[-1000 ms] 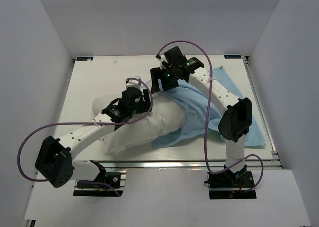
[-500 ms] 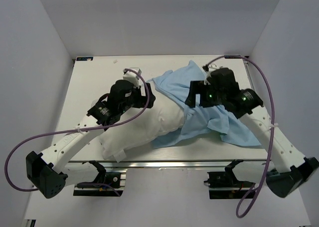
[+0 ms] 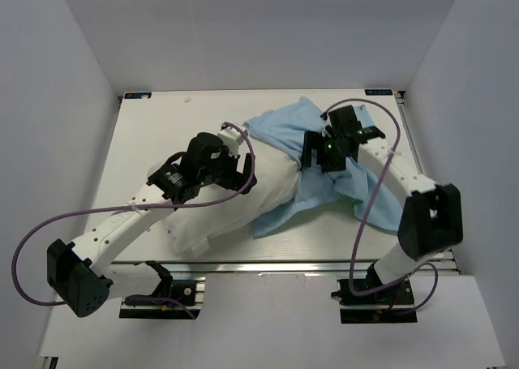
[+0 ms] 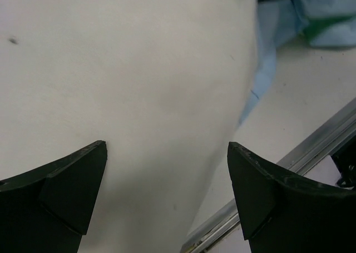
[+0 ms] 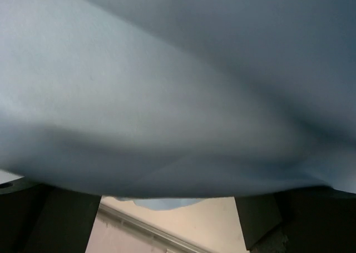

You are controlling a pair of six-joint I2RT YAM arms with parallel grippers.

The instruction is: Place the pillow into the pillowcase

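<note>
The white pillow [image 3: 215, 211] lies slantwise across the table's front left, its right end under the pillowcase [image 3: 280, 130]. The pillowcase shows plain light blue and is bunched from the back centre down to the front right. My left gripper [image 3: 237, 174] hovers over the pillow's middle. In the left wrist view it [image 4: 167, 169] is open, with bare pillow [image 4: 133, 69] below and blue cloth [image 4: 278, 25] beyond. My right gripper [image 3: 315, 156] sits at the pillow's right end among the folds. Its jaws [image 5: 167, 194] stand wide, the pillowcase [image 5: 167, 97] draped across the fingertips.
The white table [image 3: 154, 134] is walled on the left, back and right. A metal rail [image 3: 284, 263] runs along its front edge, also seen in the left wrist view [image 4: 311, 147]. Purple cables [image 3: 49, 223] loop off both arms.
Both grippers opened. The right arm swung from the back centre out to the right, then back in to the pillow's right end. The pillowcase bunched up toward the back and centre.
</note>
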